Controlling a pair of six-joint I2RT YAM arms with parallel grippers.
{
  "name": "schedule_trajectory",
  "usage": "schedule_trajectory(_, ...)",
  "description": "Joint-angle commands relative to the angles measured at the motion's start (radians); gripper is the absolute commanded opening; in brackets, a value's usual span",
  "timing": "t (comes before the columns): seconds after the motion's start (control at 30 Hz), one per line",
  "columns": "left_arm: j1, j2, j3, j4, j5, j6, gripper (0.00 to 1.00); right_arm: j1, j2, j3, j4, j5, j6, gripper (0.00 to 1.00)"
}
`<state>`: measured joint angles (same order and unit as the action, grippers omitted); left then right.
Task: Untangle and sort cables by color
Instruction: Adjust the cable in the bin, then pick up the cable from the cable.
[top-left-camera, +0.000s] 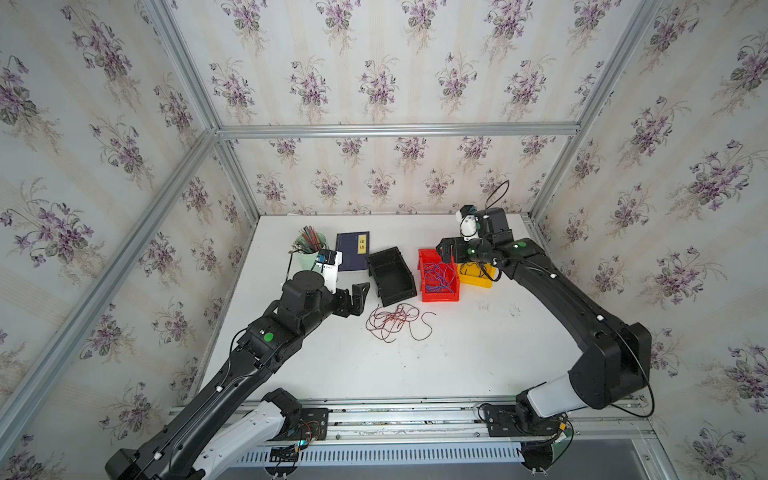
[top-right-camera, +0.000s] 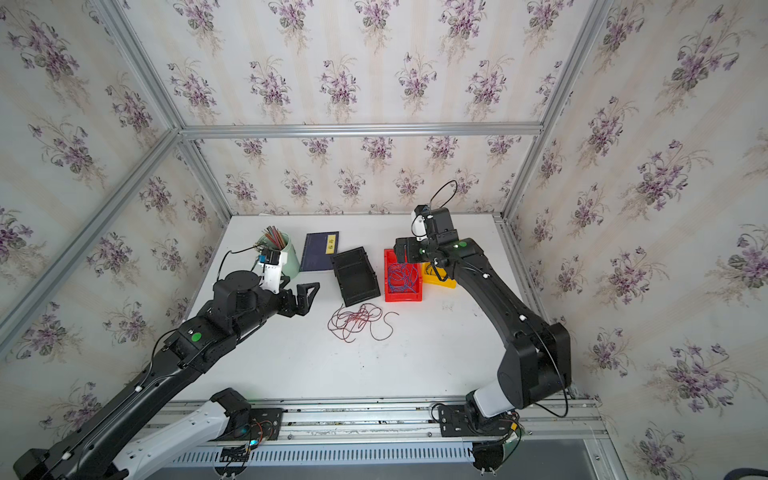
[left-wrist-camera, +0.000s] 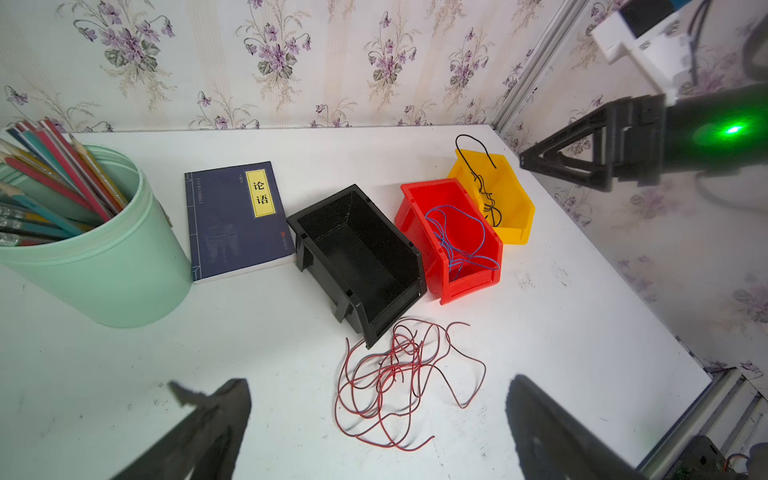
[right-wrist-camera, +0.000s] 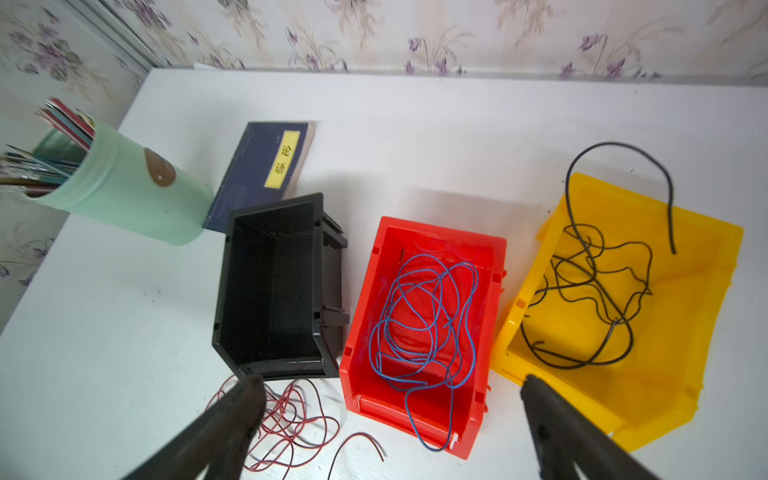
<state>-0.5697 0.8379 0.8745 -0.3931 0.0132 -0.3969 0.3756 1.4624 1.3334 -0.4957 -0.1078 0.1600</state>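
Jaws spread wide on our left gripper (left-wrist-camera: 380, 384) and right gripper (right-wrist-camera: 390, 381), both gripping nothing. We're on a scuffed white table (top-left-camera: 478, 353), with floral-wallpaper walls (top-left-camera: 374, 83) behind an aluminium frame (top-left-camera: 395, 131). Red cables (top-left-camera: 395, 322) lie in a loose, curly tangle on the table, just in front of the black bin (right-wrist-camera: 274, 208). Blue cables (right-wrist-camera: 424, 324) are coiled in the red bin (right-wrist-camera: 440, 232). Black cables (right-wrist-camera: 598, 286) sit in the yellow bin (right-wrist-camera: 685, 332), with one loop over its rim.

Top views high overhead, wrist views close, oblique, sharing red bin (left-wrist-camera: 467, 289)
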Motion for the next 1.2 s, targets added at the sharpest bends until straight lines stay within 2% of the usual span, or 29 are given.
schedule_trajectory(0.0, 0.002, -0.023, -0.010, -0.005, -0.037, -0.035, 0.99, -0.005, -0.072, -0.031, 0.065, 0.162, 0.177, 1.00)
schedule_trajectory(0.03, 0.002, -0.031, -0.015, -0.009, -0.038, -0.043, 0.99, -0.019, -0.086, -0.037, 0.038, 0.167, 0.255, 1.00)
schedule_trajectory(0.07, 0.002, -0.040, -0.022, -0.009, -0.033, -0.050, 0.99, -0.039, -0.092, -0.046, 0.042, 0.098, 0.269, 1.00)
schedule_trajectory(0.1, 0.002, -0.047, -0.028, -0.007, -0.020, -0.058, 0.99, -0.064, -0.093, -0.062, 0.074, -0.064, 0.213, 1.00)
schedule_trajectory(0.13, 0.002, -0.052, -0.033, -0.010, -0.006, -0.062, 0.99, -0.073, -0.087, -0.065, 0.077, -0.161, 0.181, 0.98)
schedule_trajectory(0.2, 0.002, -0.054, -0.035, -0.027, 0.024, -0.066, 0.99, -0.073, -0.077, -0.064, 0.042, -0.230, 0.181, 0.94)
schedule_trajectory(0.27, 0.002, -0.051, -0.042, -0.036, 0.064, -0.063, 0.99, -0.071, -0.080, -0.094, 0.022, -0.292, 0.196, 0.85)
schedule_trajectory(0.3, 0.002, -0.049, -0.050, -0.035, 0.097, -0.050, 0.99, -0.072, -0.084, -0.115, 0.003, -0.312, 0.212, 0.79)
schedule_trajectory(0.4, 0.002, -0.030, -0.065, -0.041, 0.184, -0.011, 0.99, -0.063, -0.103, -0.215, -0.049, -0.358, 0.263, 0.70)
schedule_trajectory(0.6, -0.007, -0.012, -0.143, 0.015, 0.291, -0.021, 0.99, 0.045, -0.183, -0.504, 0.026, -0.375, 0.391, 0.59)
schedule_trajectory(0.73, -0.015, -0.027, -0.182, 0.050, 0.282, -0.059, 0.99, 0.114, -0.164, -0.624, 0.118, -0.355, 0.445, 0.52)
schedule_trajectory(0.83, -0.015, -0.042, -0.196, 0.068, 0.274, -0.069, 0.99, 0.138, -0.122, -0.643, 0.146, -0.313, 0.448, 0.48)
schedule_trajectory(1.17, -0.014, -0.101, -0.195, 0.008, 0.226, -0.064, 0.99, 0.233, 0.044, -0.598, 0.203, -0.234, 0.416, 0.46)
